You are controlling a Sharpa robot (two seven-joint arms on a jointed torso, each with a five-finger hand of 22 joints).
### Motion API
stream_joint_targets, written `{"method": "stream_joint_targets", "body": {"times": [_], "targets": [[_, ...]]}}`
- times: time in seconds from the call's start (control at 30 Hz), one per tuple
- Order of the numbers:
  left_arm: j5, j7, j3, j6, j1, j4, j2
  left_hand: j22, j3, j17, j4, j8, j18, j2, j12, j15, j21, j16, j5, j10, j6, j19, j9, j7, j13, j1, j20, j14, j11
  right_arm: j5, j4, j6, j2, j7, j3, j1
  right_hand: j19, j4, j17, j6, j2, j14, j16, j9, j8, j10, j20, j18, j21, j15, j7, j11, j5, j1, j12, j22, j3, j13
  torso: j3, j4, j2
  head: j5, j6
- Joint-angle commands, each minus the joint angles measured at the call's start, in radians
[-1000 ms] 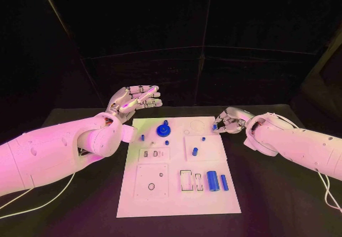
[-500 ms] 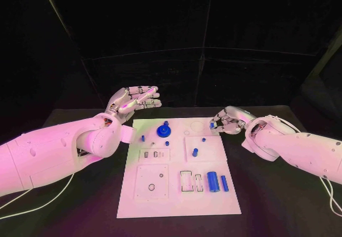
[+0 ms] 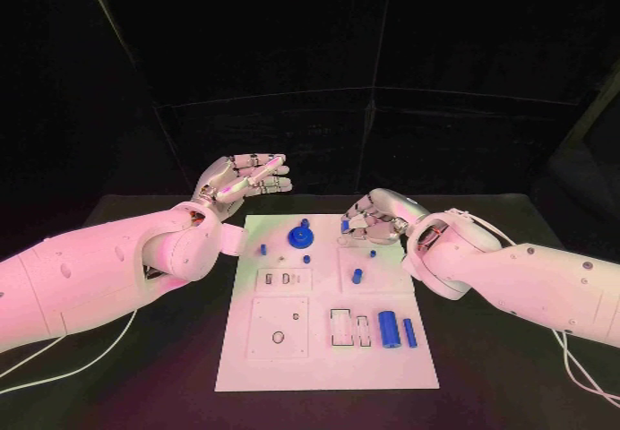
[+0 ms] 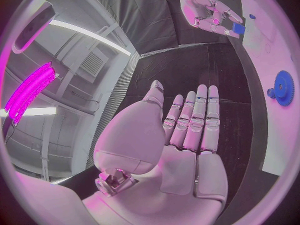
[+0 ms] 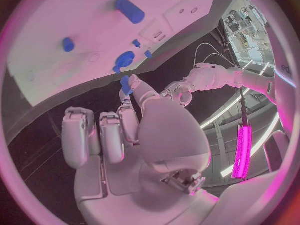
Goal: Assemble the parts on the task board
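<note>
The white task board (image 3: 323, 358) lies in the middle of the black table. My right hand (image 3: 372, 220) hovers over the board's far end and pinches a small blue part (image 3: 345, 226) between thumb and a finger; the right wrist view shows that part (image 5: 126, 84) at the fingertips. My left hand (image 3: 245, 181) is raised beyond the board's far left corner, fingers apart and holding nothing. A blue gear (image 3: 301, 236) stands on the board just left of the right hand. The left wrist view shows the right hand (image 4: 203, 5) with the blue part (image 4: 238, 29).
Near the board's front lie a thick blue cylinder (image 3: 385, 328) and a thin blue rod (image 3: 409, 332) beside rectangular slots. Small blue pieces (image 3: 358, 274) sit mid-board, another (image 3: 260, 249) near the left edge. White cables trail off both arms.
My right hand has moved left from the board's far right corner to over its far end, carrying the small blue part. The left hand has stayed put.
</note>
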Motion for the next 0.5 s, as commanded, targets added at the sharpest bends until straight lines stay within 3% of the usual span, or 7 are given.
{"method": "stream_joint_targets", "body": {"times": [0.03,0.13,0.3,0.5], "targets": [[0.006,0.009,0.001,0.013,0.002,-0.018,0.012,-0.002,0.0,-0.001,-0.005,-0.003,0.006,0.005,-0.005,0.0,-0.007,-0.007,0.001,0.008,0.01,0.009,0.0,0.038,0.0,0.002,0.0,0.008,0.0,-0.066,-0.004,0.003,0.049,-0.088,0.001,0.002,0.024,0.008,0.23,0.012,0.001,0.098,0.002,0.002,0.003,-0.001,-0.004,-0.012,0.005,-0.004,-0.008,-0.002,-0.003,-0.012,-0.001,0.095,0.012,0.043,-0.0031,0.0068,-0.006,0.011,-0.007],[0.006,0.01,0.001,0.012,0.002,-0.026,0.017,-0.002,0.0,-0.001,-0.006,-0.003,0.006,0.005,-0.005,0.0,-0.007,-0.006,0.001,0.009,0.011,0.009,0.0,0.038,0.0,0.002,0.0,0.009,0.0,-0.084,-0.013,0.015,0.084,-0.109,-0.001,0.001,0.024,0.009,0.228,0.012,0.0,0.098,0.001,0.001,0.003,-0.002,-0.004,-0.011,0.005,-0.004,-0.007,-0.002,-0.004,-0.015,-0.003,0.094,0.012,0.042,-0.0048,0.0045,-0.008,0.014,-0.008],[0.007,0.011,0.001,0.011,0.002,-0.025,0.022,-0.002,0.0,-0.001,-0.006,-0.003,0.006,0.005,-0.005,0.0,-0.007,-0.006,0.001,0.009,0.011,0.009,0.0,0.038,0.0,0.002,0.0,0.009,0.0,-0.118,-0.022,0.032,0.138,-0.15,-0.011,-0.014,0.023,0.01,0.228,0.012,-0.001,0.098,0.001,0.001,0.003,-0.004,-0.004,-0.011,0.004,-0.004,-0.007,-0.002,-0.004,-0.017,-0.005,0.093,0.013,0.039,-0.0093,0.0063,-0.01,0.018,-0.014],[0.007,0.012,0.001,0.01,0.002,-0.025,0.025,-0.002,0.0,-0.001,-0.006,-0.003,0.006,0.005,-0.005,0.0,-0.007,-0.006,0.001,0.009,0.011,0.009,0.0,0.038,0.0,0.002,0.0,0.009,0.0,-0.154,-0.028,0.053,0.18,-0.175,-0.022,-0.035,0.023,0.01,0.227,0.012,-0.001,0.098,0.0,0.001,0.003,-0.005,-0.004,-0.011,0.004,-0.004,-0.007,-0.002,-0.004,-0.017,-0.006,0.093,0.013,0.039,-0.0048,0.0051,-0.01,0.027,-0.021]]}}
